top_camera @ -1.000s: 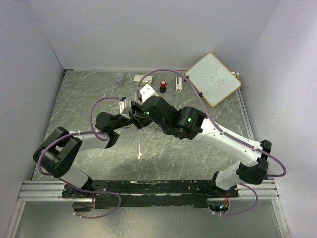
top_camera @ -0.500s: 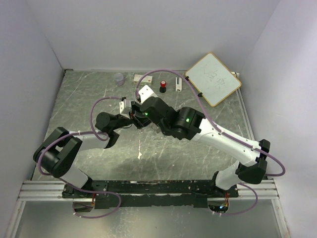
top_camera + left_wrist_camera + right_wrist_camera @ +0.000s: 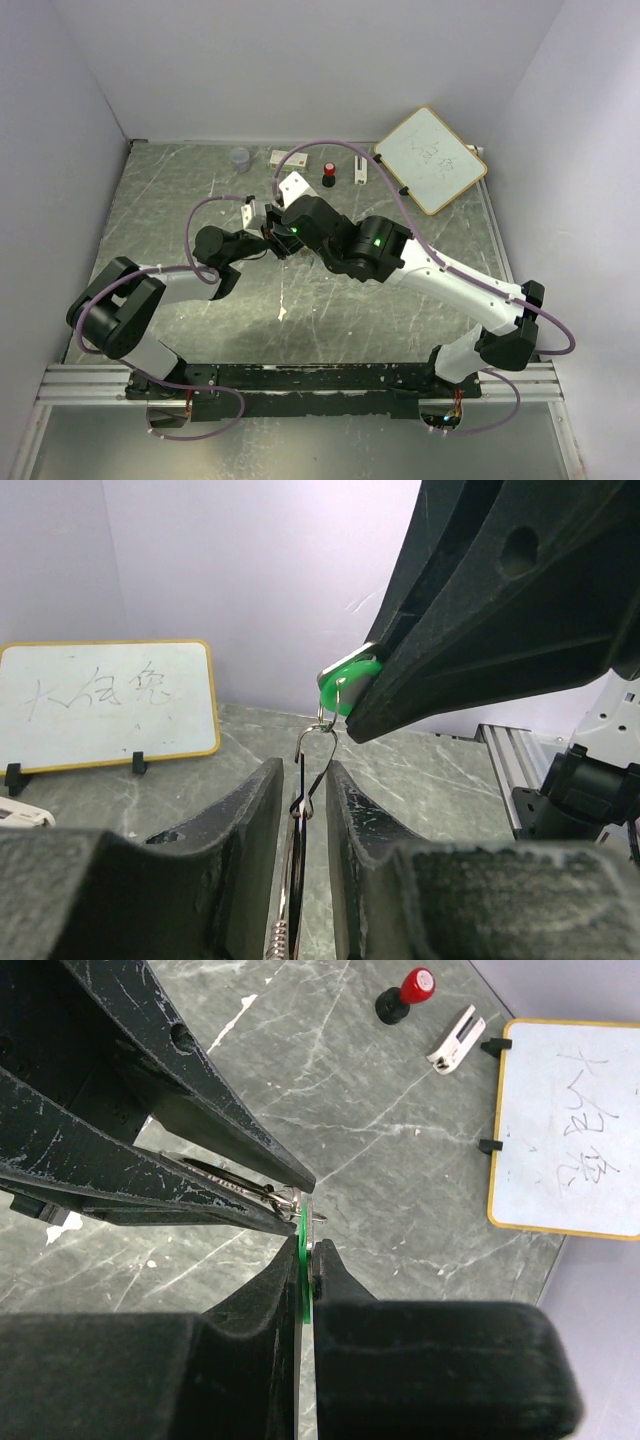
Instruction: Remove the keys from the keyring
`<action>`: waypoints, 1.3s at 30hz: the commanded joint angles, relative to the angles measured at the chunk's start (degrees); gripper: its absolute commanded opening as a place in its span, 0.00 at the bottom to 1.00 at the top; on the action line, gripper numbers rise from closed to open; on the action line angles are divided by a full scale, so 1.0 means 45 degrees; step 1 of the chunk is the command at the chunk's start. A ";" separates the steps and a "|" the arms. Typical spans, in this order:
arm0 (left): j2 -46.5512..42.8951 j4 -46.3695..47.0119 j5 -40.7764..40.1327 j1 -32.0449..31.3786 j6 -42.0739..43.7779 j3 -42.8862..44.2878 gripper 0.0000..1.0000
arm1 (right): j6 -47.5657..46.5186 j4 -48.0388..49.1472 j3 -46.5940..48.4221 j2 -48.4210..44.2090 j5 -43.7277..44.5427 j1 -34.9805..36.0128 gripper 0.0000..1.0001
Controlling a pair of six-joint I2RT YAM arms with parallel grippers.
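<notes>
Above the table point(image 3: 330, 320), the right end effector point(image 3: 308, 1248) is clamped tight on the green key point(image 3: 340, 692), while the left end effector point(image 3: 300, 780), barely parted, is closing around the keyring point(image 3: 245, 1189) linked to that key

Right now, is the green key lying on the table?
No, the green key is pinched in the right gripper, up in the air above the table.
</notes>
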 commanded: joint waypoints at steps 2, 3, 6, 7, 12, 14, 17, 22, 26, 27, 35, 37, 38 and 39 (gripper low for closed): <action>-0.0347 -0.0136 -0.0325 -0.0085 0.0359 -0.0114 0.34 | 0.0079 0.0237 0.0367 0.0087 0.0370 0.0116 0.00; -0.0353 -0.0163 -0.0345 -0.0086 0.0362 -0.0132 0.34 | 0.0079 0.0241 0.0385 0.0092 0.0395 0.0129 0.00; -0.0372 -0.0174 -0.0479 -0.0097 0.0362 -0.0205 0.34 | 0.0069 0.0229 0.0387 0.0110 0.0423 0.0118 0.00; -0.0380 -0.0149 -0.0525 -0.0097 0.0362 -0.0238 0.34 | 0.0078 0.0235 0.0387 0.0107 0.0414 0.0114 0.00; -0.0421 -0.0112 -0.0560 -0.0097 0.0362 -0.0217 0.32 | 0.0099 0.0193 0.0387 0.0121 0.0421 0.0135 0.00; -0.0421 -0.0114 -0.0504 -0.0091 0.0363 -0.0193 0.30 | 0.0118 0.0183 0.0373 0.0147 0.0415 0.0148 0.00; -0.0430 0.0003 -0.0502 -0.0095 0.0362 -0.0228 0.30 | 0.0118 0.0172 0.0369 0.0155 0.0393 0.0146 0.00; -0.0439 0.0289 -0.0482 -0.0097 0.0261 -0.0290 0.31 | 0.0118 0.0164 0.0367 0.0178 0.0393 0.0152 0.00; -0.0474 0.0554 -0.0569 -0.0106 0.0177 -0.0347 0.32 | 0.0125 0.0144 0.0369 0.0184 0.0386 0.0166 0.00; -0.0479 0.0587 -0.0549 -0.0106 0.0163 -0.0348 0.32 | 0.0124 0.0144 0.0378 0.0199 0.0373 0.0165 0.00; -0.0460 0.0930 -0.0503 -0.0098 -0.0045 -0.0387 0.32 | 0.0117 0.0149 0.0367 0.0210 0.0421 0.0164 0.00; -0.0446 0.0954 -0.0507 -0.0106 -0.0067 -0.0388 0.32 | 0.0113 0.0172 0.0378 0.0207 0.0410 0.0156 0.00; -0.0448 0.0937 -0.0507 -0.0104 -0.0068 -0.0388 0.31 | 0.0117 0.0181 0.0384 0.0210 0.0412 0.0158 0.00; -0.0441 0.0908 -0.0492 -0.0110 -0.0082 -0.0405 0.30 | 0.0118 0.0183 0.0387 0.0200 0.0420 0.0163 0.00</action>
